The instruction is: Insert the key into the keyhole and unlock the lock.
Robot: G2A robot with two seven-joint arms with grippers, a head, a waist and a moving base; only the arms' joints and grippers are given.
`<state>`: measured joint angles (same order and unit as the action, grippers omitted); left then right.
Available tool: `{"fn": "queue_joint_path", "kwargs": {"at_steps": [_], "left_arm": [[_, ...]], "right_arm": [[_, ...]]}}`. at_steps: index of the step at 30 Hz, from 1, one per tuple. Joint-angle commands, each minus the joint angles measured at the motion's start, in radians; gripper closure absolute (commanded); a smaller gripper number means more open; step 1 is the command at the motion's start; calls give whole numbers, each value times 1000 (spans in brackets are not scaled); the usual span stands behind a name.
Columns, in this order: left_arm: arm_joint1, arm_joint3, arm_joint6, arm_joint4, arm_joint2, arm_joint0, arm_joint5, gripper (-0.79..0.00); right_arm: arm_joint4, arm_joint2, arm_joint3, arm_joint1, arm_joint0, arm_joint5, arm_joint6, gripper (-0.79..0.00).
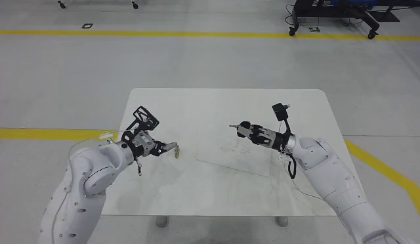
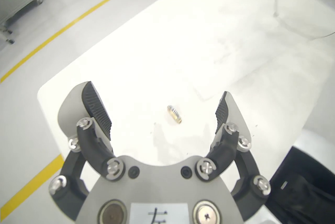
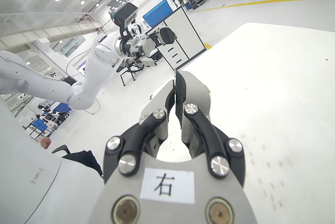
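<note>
A small brass lock (image 2: 174,114) lies on the white table (image 1: 223,106) near its left side; in the top view the lock (image 1: 177,151) sits just past my left gripper's tips. My left gripper (image 2: 157,90) hangs above it, open, with the lock in line with the gap between its fingers (image 2: 95,107) and nothing held. My right gripper (image 1: 234,127) is over the table's middle right, pointing toward the left arm. In the right wrist view the right gripper (image 3: 176,76) is shut, with a thin metal sliver, apparently the key (image 3: 174,72), sticking out between its pads.
The table's left edge (image 1: 125,132) runs close beside my left arm. Yellow floor lines (image 1: 197,33) cross behind the table and at both sides. A dark wheeled frame (image 1: 335,11) stands far back right. Faint scuff marks (image 1: 243,155) cover the tabletop between the arms.
</note>
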<state>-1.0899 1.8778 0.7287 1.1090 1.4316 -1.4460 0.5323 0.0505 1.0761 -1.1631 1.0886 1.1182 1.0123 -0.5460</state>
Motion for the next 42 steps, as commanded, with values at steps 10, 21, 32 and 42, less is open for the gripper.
{"fn": "queue_joint_path", "kwargs": {"at_steps": [10, 21, 32, 42], "left_arm": [[-18, -159, 189, 50, -194, 88, -92, -526], [-37, -306, 143, -17, -267, 186, -124, -332], [-41, -349, 124, -30, -292, 220, -131, 0], [-36, -337, 125, -26, -292, 215, -130, 0]], "right_arm": [[0, 0, 0, 0, 0, 0, 0, 0], [0, 0, 0, 0, 0, 0, 0, 0], [0, 0, 0, 0, 0, 0, 0, 0], [0, 0, 0, 0, 0, 0, 0, 0]]}}
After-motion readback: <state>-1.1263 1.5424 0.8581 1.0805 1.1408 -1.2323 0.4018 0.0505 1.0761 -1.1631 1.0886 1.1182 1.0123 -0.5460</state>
